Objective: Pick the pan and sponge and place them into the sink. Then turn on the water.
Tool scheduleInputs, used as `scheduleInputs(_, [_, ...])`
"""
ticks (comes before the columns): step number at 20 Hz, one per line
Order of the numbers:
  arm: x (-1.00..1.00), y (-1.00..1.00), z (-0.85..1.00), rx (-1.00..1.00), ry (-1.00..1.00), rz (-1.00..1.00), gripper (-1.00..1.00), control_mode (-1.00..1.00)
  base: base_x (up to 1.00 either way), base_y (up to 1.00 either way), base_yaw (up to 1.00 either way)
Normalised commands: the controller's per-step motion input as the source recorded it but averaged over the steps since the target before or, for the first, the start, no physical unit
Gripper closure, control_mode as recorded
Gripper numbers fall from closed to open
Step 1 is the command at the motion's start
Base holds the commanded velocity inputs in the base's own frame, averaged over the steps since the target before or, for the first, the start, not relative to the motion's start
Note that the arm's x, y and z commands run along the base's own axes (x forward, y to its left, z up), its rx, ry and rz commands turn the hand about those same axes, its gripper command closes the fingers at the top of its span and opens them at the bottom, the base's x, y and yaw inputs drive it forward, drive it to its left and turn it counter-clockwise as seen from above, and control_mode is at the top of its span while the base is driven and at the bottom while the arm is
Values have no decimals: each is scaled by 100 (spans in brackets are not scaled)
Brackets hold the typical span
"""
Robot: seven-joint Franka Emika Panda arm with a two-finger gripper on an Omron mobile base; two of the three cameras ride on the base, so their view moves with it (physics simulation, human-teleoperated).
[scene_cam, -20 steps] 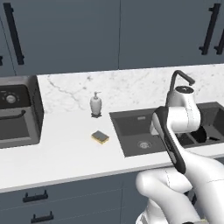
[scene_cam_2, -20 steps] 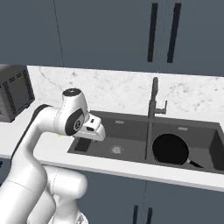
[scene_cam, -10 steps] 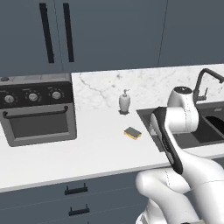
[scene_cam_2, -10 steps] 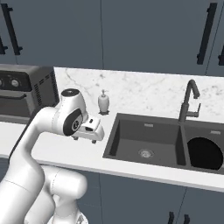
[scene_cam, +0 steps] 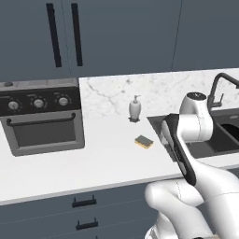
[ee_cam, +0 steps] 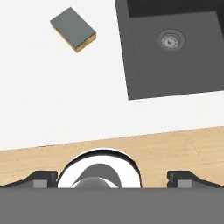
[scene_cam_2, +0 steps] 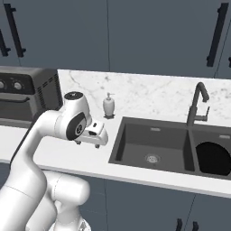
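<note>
The sponge (scene_cam: 144,141), grey-blue over yellow, lies flat on the white counter just left of the sink (scene_cam: 215,141). In the hand view the sponge (ee_cam: 73,29) is at the upper left, with the sink's left basin (ee_cam: 192,61) and its drain at the upper right. My gripper (ee_cam: 113,179) hangs above the counter's front edge, open and holding nothing, well short of the sponge. The black pan (scene_cam_2: 213,158) rests in the right basin of the sink (scene_cam_2: 135,144). No stream falls from the gooseneck faucet (scene_cam_2: 198,103).
A white soap dispenser (scene_cam: 135,108) stands at the backsplash behind the sponge. A dark countertop oven (scene_cam: 39,116) takes up the counter's left part. Dark cabinets hang above, and the wooden floor (ee_cam: 183,148) lies below the counter's front edge.
The whole picture has shifted: the base has driven left along the counter, bringing the oven into view and sliding the sink to the right. The arm keeps its pose.
</note>
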Motion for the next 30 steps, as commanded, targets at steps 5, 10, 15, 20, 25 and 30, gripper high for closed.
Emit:
scheduleInputs(5, [0,0,0,0,0,0,-100,100,2,42,0])
scheduleInputs(10, [0,0,0,0,0,0,-100,100,11,25,0])
scheduleInputs(15, [0,0,0,0,0,0,-100,100,29,7,0])
scheduleInputs(20, [0,0,0,0,0,0,-100,100,34,0,1])
scheduleInputs(25, [0,0,0,0,0,0,-100,100,34,0,0])
scheduleInputs(30, [39,0,0,0,0,0,-100,-100,8,0,0])
